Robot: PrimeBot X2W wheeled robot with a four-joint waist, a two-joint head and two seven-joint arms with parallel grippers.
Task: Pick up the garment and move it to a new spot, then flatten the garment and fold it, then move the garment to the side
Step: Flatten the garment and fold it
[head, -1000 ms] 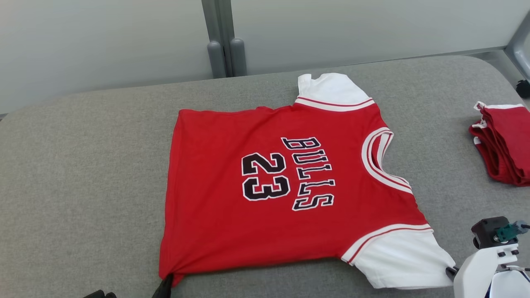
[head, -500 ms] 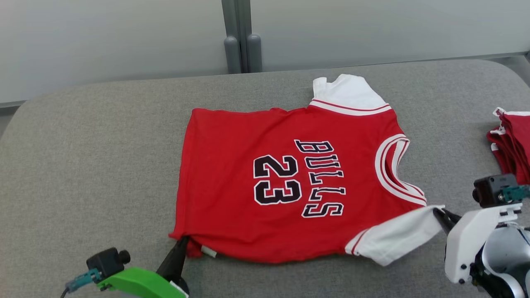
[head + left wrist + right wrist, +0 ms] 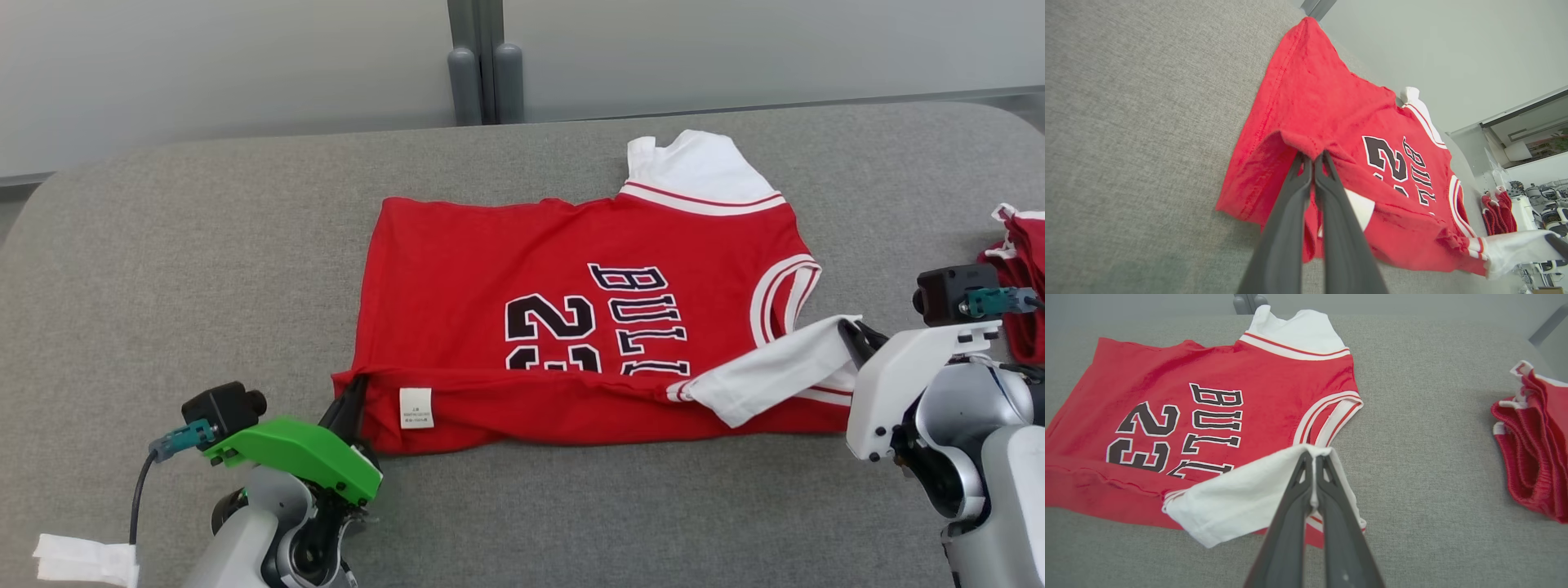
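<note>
The garment [image 3: 522, 253] is a red jersey with white sleeves and black "BULLS 23" lettering, spread on the grey padded table [image 3: 204, 269]. Its near long edge is lifted and turned over toward the far side, covering the lower half of the print. My left gripper [image 3: 353, 398] is shut on the garment's near hem corner [image 3: 1306, 148], beside a small white label [image 3: 415, 407]. My right gripper [image 3: 851, 333] is shut on the near white sleeve [image 3: 1257, 490], held above the red cloth. The far white sleeve [image 3: 694, 167] lies flat.
A pile of folded red garments [image 3: 1020, 278] lies at the table's right edge, close behind my right wrist. A white scrap [image 3: 82, 559] lies at the front left corner. A grey post [image 3: 482, 73] stands behind the table against a pale wall.
Both grippers have lifted the garment's near edge and carried it toward the far side, folding it over the lower part of the print. The head camera has also shifted.
</note>
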